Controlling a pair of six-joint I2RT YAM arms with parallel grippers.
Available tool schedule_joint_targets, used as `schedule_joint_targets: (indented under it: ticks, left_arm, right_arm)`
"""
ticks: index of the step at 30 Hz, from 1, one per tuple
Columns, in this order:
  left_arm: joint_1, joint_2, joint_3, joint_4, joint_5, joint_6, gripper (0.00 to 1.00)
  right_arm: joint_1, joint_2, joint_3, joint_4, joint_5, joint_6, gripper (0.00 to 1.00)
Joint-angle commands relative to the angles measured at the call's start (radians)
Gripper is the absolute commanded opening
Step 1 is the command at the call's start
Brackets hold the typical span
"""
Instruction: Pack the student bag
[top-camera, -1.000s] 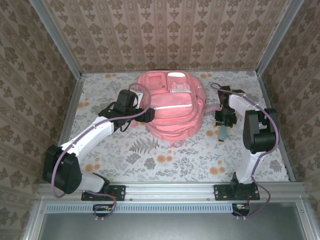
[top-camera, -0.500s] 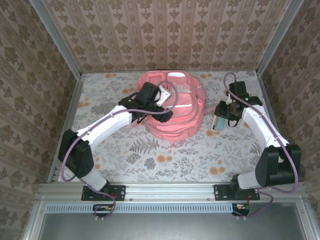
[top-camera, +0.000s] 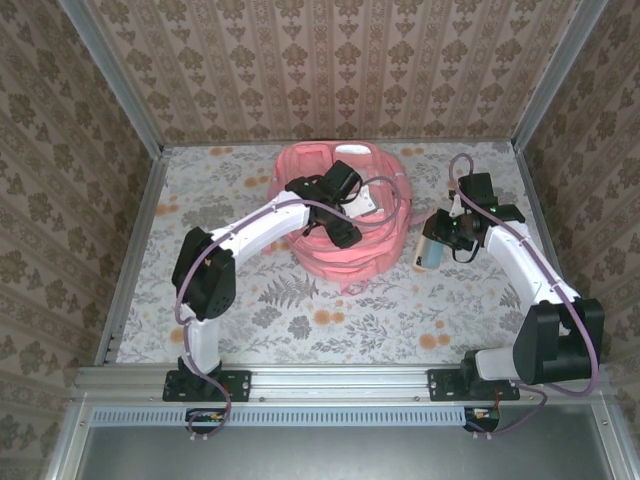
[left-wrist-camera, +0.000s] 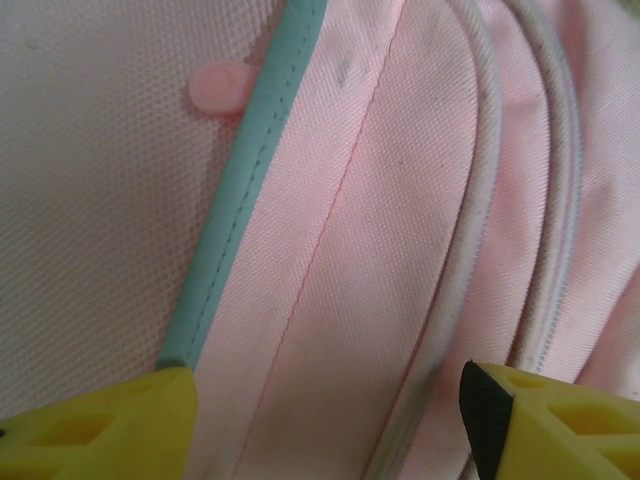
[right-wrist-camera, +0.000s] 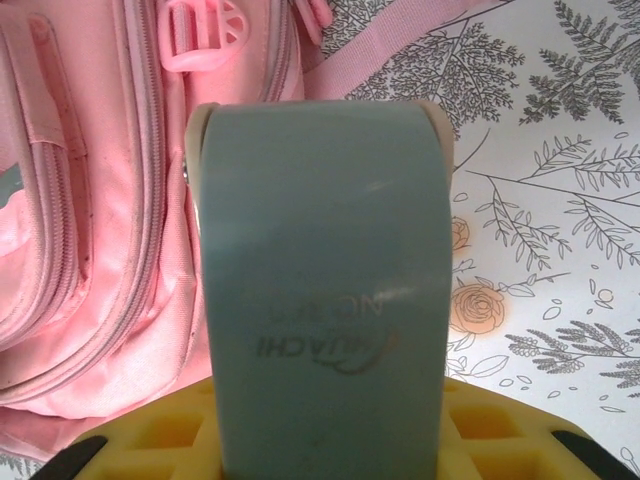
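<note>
Two arms at one pink bag: left jaws parted over it, right jaws gripping a grey-blue container.

The student bag lies toward the back middle of the floral surface. The left arm reaches over it, its jaws standing apart close above pink fabric and a teal piping (yellow fingertips at either side, nothing pinched between). The right jaws clamp the grey-blue container just beside the bag's right side; its blurred lettering is perhaps a brand name.
</note>
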Motion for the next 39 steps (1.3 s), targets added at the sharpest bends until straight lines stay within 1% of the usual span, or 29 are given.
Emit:
schedule_joint_targets:
  ticks: [1, 5, 8, 12, 17, 19, 22, 25, 27, 30, 34, 35, 36, 39]
  left_arm:
    - [0.011, 0.035, 0.062, -0.098, -0.021, 0.060, 0.71]
    - [0.020, 0.046, 0.100, -0.105, -0.021, 0.067, 0.60]
    - [0.035, 0.038, 0.127, -0.115, 0.023, 0.069, 0.53]
    - [0.060, 0.030, 0.150, -0.118, 0.068, 0.069, 0.48]
    - [0.070, 0.032, 0.156, -0.104, 0.080, 0.069, 0.42]
    - [0.070, 0.035, 0.144, -0.088, 0.078, 0.076, 0.41]
    - [0.063, 0.031, 0.097, -0.034, 0.031, 0.103, 0.41]
    - [0.042, 0.014, 0.025, 0.050, -0.062, 0.158, 0.41]
    - [0.027, 0.003, -0.023, 0.108, -0.133, 0.207, 0.45]
    - [0.011, 0.004, -0.056, 0.159, -0.218, 0.255, 0.45]
    - [0.002, 0.009, -0.067, 0.201, -0.281, 0.282, 0.44]
    - [0.001, 0.009, -0.066, 0.206, -0.283, 0.287, 0.43]
    - [0.000, 0.007, -0.066, 0.210, -0.284, 0.294, 0.40]
    - [-0.005, 0.000, -0.056, 0.215, -0.282, 0.301, 0.25]
  right_arm:
    - [0.004, -0.036, -0.007, 0.049, -0.038, 0.017, 0.18]
    - [0.003, -0.042, -0.012, 0.060, -0.044, 0.025, 0.18]
    - [0.003, -0.048, -0.014, 0.063, -0.047, 0.029, 0.18]
    - [0.003, -0.058, -0.019, 0.068, -0.047, 0.030, 0.18]
    - [0.003, -0.070, -0.028, 0.072, -0.048, 0.039, 0.18]
    - [0.004, -0.077, -0.031, 0.078, -0.051, 0.045, 0.18]
    - [0.003, -0.086, -0.037, 0.093, -0.061, 0.056, 0.18]
    - [0.003, -0.093, -0.046, 0.107, -0.070, 0.065, 0.18]
    - [0.003, -0.093, -0.049, 0.110, -0.072, 0.068, 0.18]
    - [0.004, -0.093, -0.052, 0.115, -0.073, 0.073, 0.18]
    - [0.004, -0.095, -0.056, 0.119, -0.076, 0.079, 0.18]
    - [0.003, -0.096, -0.056, 0.121, -0.076, 0.081, 0.18]
    - [0.003, -0.098, -0.057, 0.120, -0.076, 0.082, 0.18]
    - [0.004, -0.106, -0.058, 0.122, -0.073, 0.089, 0.17]
